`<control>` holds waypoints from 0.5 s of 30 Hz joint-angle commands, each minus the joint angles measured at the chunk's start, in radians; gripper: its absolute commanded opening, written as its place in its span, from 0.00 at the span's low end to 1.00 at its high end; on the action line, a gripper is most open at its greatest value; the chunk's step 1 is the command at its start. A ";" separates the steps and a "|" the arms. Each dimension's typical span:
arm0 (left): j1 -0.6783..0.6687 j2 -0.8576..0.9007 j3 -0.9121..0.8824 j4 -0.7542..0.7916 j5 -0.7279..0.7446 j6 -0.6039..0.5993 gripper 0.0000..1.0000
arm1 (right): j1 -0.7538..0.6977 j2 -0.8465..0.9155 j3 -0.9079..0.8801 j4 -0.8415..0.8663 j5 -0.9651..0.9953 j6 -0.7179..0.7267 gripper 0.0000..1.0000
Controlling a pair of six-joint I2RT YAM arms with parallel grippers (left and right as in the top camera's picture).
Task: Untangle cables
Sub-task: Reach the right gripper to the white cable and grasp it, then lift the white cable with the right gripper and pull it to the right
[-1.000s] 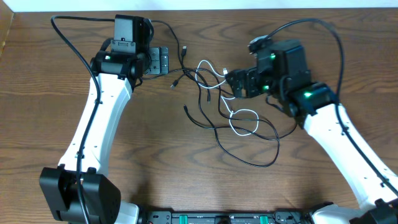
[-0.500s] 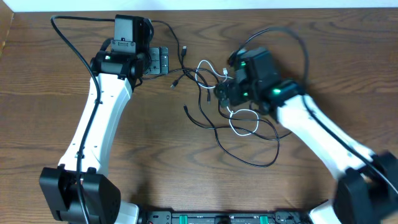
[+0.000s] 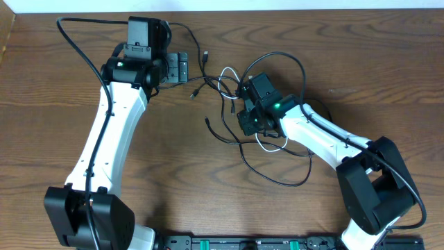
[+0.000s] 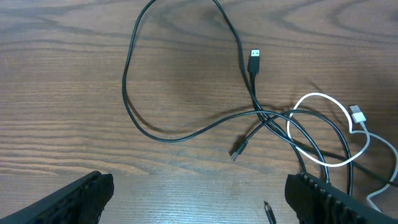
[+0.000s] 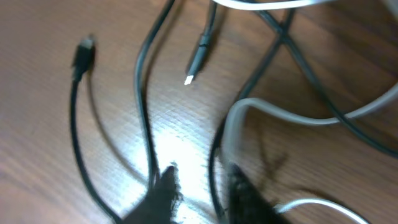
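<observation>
The cables lie tangled at mid-table: thin black cables (image 3: 277,182) looping forward and a white cable (image 3: 272,148) among them. My right gripper (image 3: 245,119) is down in the tangle. In the blurred right wrist view its jaws (image 5: 202,180) are drawn close on a black cable (image 5: 214,163), with a pale cable (image 5: 273,113) just beyond. My left gripper (image 3: 182,68) stands open at the back, left of the tangle. The left wrist view shows its wide-apart fingers (image 4: 199,196) with bare wood between them, a black cable loop (image 4: 127,93), a USB plug (image 4: 254,57) and the white cable (image 4: 323,99) ahead.
Thick black cords (image 3: 76,42) run from the arms' bases over the back of the table. A black cable end (image 3: 208,121) lies left of the right gripper. A small plug tip (image 4: 268,211) lies by the left gripper's right finger.
My right arm swung left and down from the tangle's right side into its middle, and its jaws closed from wide open. The left arm has not moved.
</observation>
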 commanded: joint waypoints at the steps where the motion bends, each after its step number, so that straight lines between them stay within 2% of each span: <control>1: 0.000 0.005 -0.001 -0.003 -0.006 -0.002 0.93 | -0.003 -0.003 0.006 -0.003 0.074 0.042 0.01; 10: 0.000 0.005 -0.001 -0.003 -0.006 -0.002 0.93 | -0.022 -0.042 0.042 -0.006 0.074 0.042 0.01; 15: 0.001 0.005 -0.001 -0.003 -0.006 -0.002 0.93 | -0.089 -0.202 0.186 0.006 0.079 0.026 0.01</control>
